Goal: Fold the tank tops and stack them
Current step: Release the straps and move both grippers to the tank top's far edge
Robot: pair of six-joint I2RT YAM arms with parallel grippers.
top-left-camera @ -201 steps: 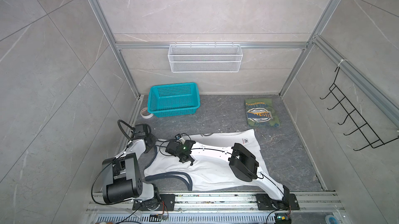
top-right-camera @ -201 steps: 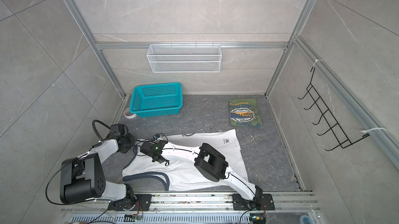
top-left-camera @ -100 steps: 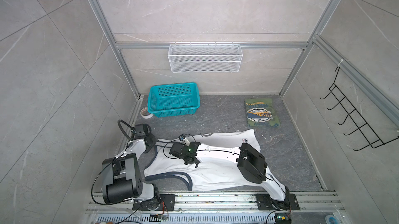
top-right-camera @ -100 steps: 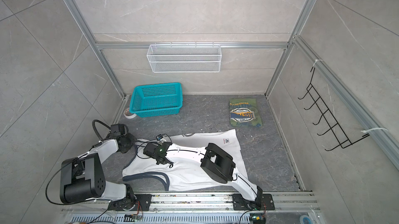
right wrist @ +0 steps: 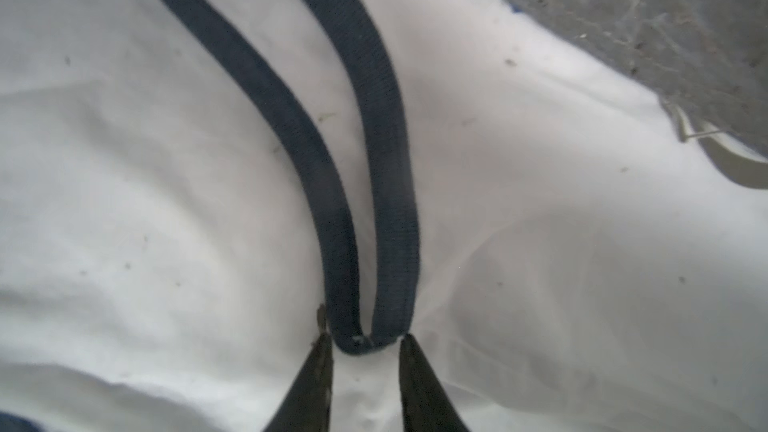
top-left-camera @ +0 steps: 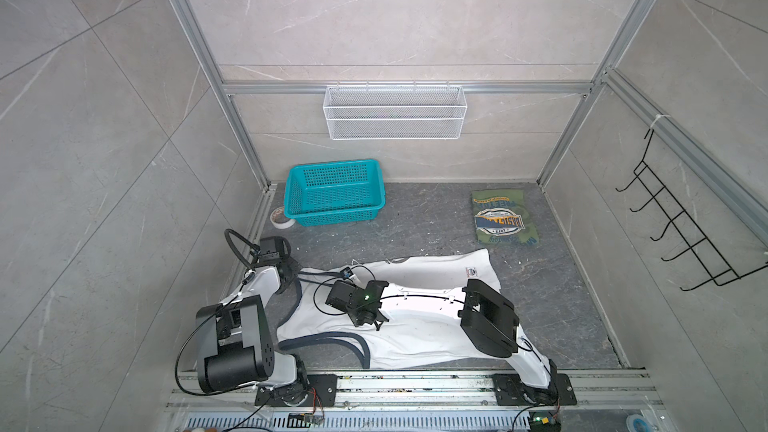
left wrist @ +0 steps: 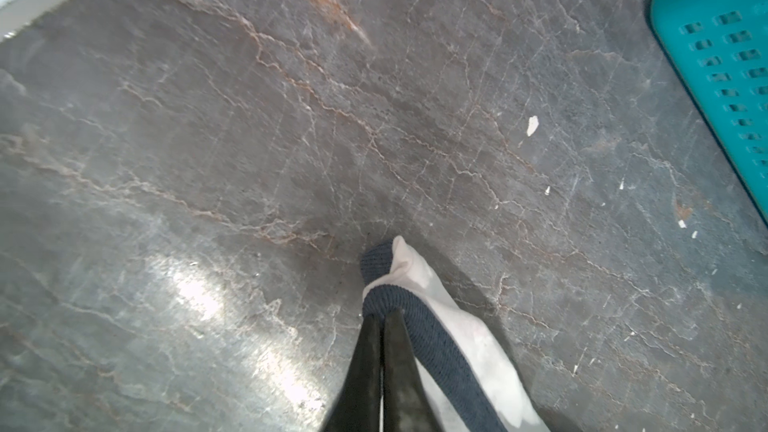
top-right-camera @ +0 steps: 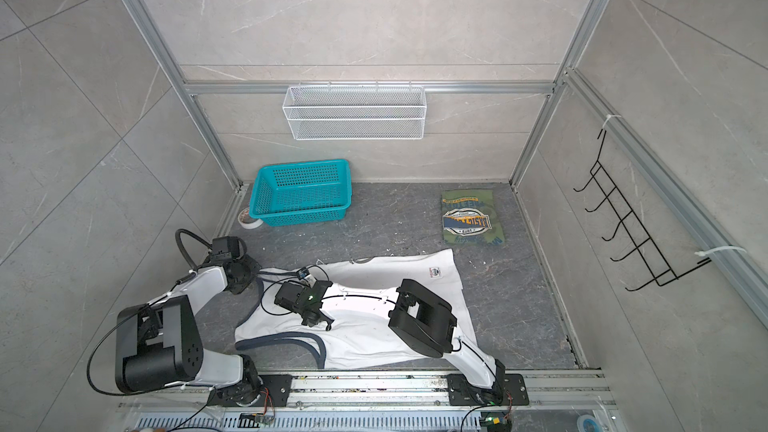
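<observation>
Since my right gripper parts its jaws within the last second, the entries read as follows.

Both top views: white tank top, spread open on the grey table, unfolded. Olive tank top, folded, at the far right of the table, well apart from the white one. My right arm has slid toward the middle of the white shirt. My left gripper stays at the shirt's left end.

Left wrist view: left gripper, jaws together, clamped on a strap where navy trim edges the white cloth, low over bare table.

Right wrist view: right gripper, jaws apart, tips flanking a loop of navy trim without pinching it.

Judgement: one hold let go, one kept. The white shirt's fold is not yet made, and stacking on the olive one is pending.
</observation>
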